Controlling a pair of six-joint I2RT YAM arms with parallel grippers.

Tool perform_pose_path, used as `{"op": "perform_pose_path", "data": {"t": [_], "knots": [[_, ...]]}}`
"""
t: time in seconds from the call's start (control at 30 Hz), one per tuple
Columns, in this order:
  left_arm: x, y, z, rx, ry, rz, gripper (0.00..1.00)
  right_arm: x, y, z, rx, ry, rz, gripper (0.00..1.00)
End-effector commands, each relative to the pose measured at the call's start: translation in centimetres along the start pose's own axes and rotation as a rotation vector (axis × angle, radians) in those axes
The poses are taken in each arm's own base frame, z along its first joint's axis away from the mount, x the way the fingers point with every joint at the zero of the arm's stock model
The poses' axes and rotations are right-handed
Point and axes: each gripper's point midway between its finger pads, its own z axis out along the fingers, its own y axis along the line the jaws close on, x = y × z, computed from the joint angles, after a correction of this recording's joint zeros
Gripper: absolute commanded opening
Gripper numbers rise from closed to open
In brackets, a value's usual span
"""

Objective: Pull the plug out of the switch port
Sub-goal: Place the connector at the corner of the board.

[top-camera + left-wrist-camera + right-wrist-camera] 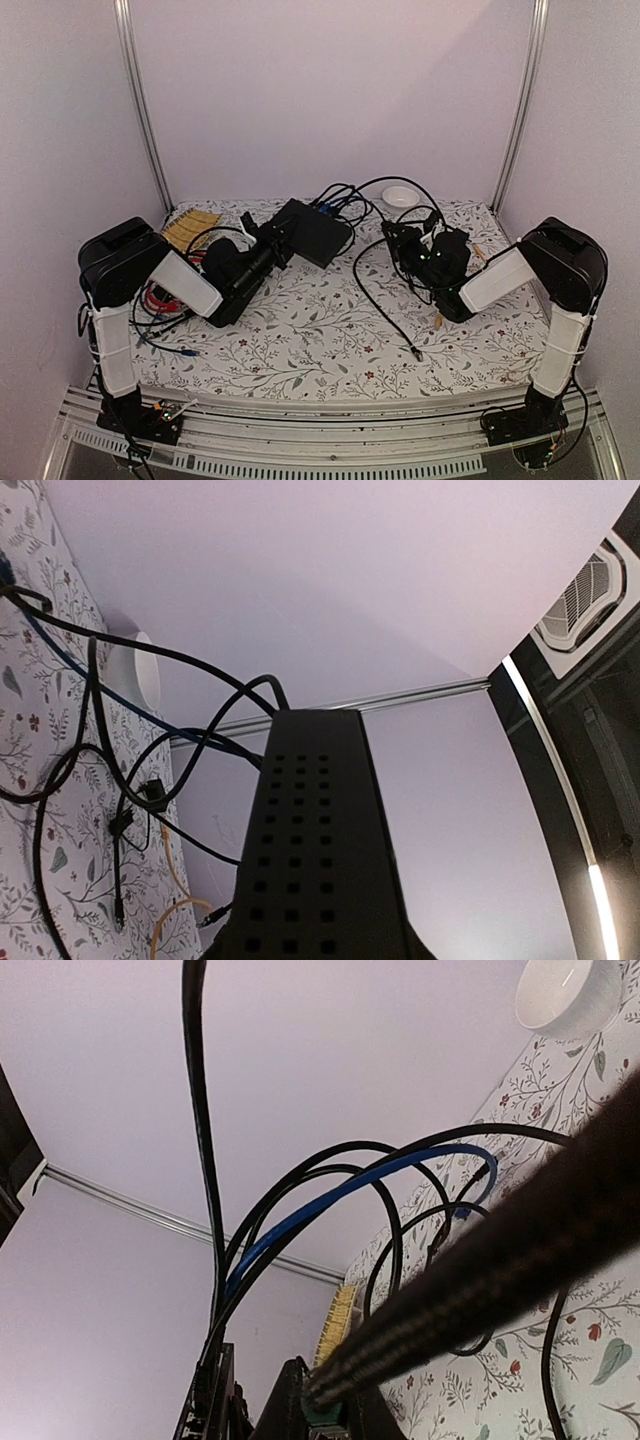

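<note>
Left wrist view: switch (345,770) vent holes (295,825) (unresolved from top external).

Desk (330,340): white cover printed with grey-green sprigs and small red flowers. Switch (315,850): matte black, with a grid of small holes. Braided cable (520,1250): dark woven weave. Black cables (198,1110), with one blue cable (350,1185). Far bowl (400,196): white. Far-left striped item (190,228): yellow.
</note>
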Motion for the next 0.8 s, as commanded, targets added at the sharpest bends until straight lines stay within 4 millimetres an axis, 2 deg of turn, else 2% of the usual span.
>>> {"op": "perform_pose_path", "data": {"t": [0.0,0.07,0.2,0.23,0.33,0.47,0.53,0.6,0.77], "knots": [[-1.6,-8.2,-1.7,0.315,-0.019,0.039,0.00,-1.4,1.7,-2.1,-0.018,0.041,-0.031,0.02],[-2.0,-7.7,-2.0,0.303,-0.023,0.056,0.00,-1.2,2.0,-2.6,-0.010,0.100,-0.038,0.02],[-2.8,-7.1,-2.6,0.282,-0.044,0.073,0.00,-0.2,3.8,-3.3,-0.016,0.222,-0.086,0.02],[-2.9,-8.5,-2.7,0.311,-0.050,0.082,0.00,0.1,4.2,-3.6,-0.019,0.247,-0.103,0.02],[-3.2,-8.4,-2.8,0.303,-0.059,0.104,0.00,-0.3,5.2,-4.7,0.002,0.263,-0.127,0.02],[-3.6,-7.8,-3.0,0.284,-0.065,0.122,0.00,-2.7,5.9,-5.8,0.036,0.216,-0.182,0.02],[-3.8,-7.5,-3.1,0.278,-0.061,0.119,0.00,-4.3,5.7,-6.1,0.060,0.185,-0.200,0.02],[-4.0,-7.3,-3.3,0.273,-0.057,0.114,0.00,-5.8,4.9,-6.2,0.080,0.162,-0.204,0.02],[-4.7,-7.2,-3.4,0.276,-0.051,0.104,0.00,-8.8,1.5,-6.0,0.153,0.136,-0.185,0.02]]}}
